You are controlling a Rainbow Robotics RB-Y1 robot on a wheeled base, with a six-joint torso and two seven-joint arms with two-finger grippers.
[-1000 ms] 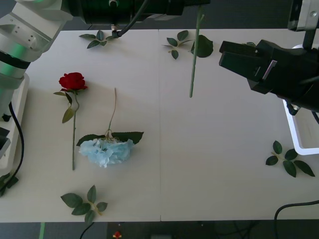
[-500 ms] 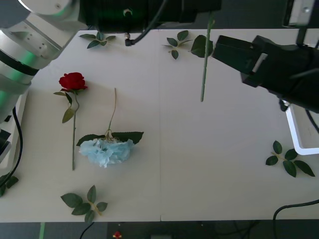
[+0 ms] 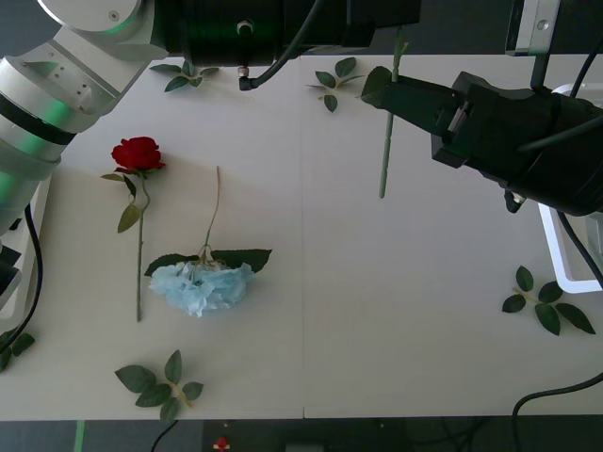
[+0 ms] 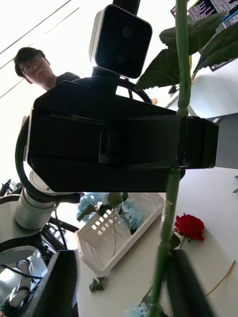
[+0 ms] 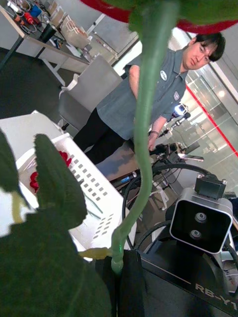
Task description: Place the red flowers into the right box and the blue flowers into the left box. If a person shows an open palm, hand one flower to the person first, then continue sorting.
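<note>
We see the white worktop (image 3: 377,311) carrying the loose items, with both arms meeting above its far edge. The left arm reaches across from the left side; its left hand (image 4: 186,143) is clamped on the green stem of the held red rose (image 3: 384,160), which hangs head-up with the stem end above the worktop. The right hand (image 3: 379,90) comes in from the right side just beside that stem; in the right wrist view its black fingers (image 4: 191,285) stand apart, one on each side of the stem, not closed on it.

The right box (image 5: 94,198), the lattice-walled basket, holds red roses. The left box (image 4: 119,242) holds blue hydrangeas.

On the left half of the worktop, one blue hydrangea (image 3: 201,285) lies on its side with its stem pointing away from the robot. A second red rose (image 3: 138,153) lies just beside it, nearer the left edge, not touching it.

Loose leaf sprigs (image 3: 160,381) lie near the worktop edges
</note>
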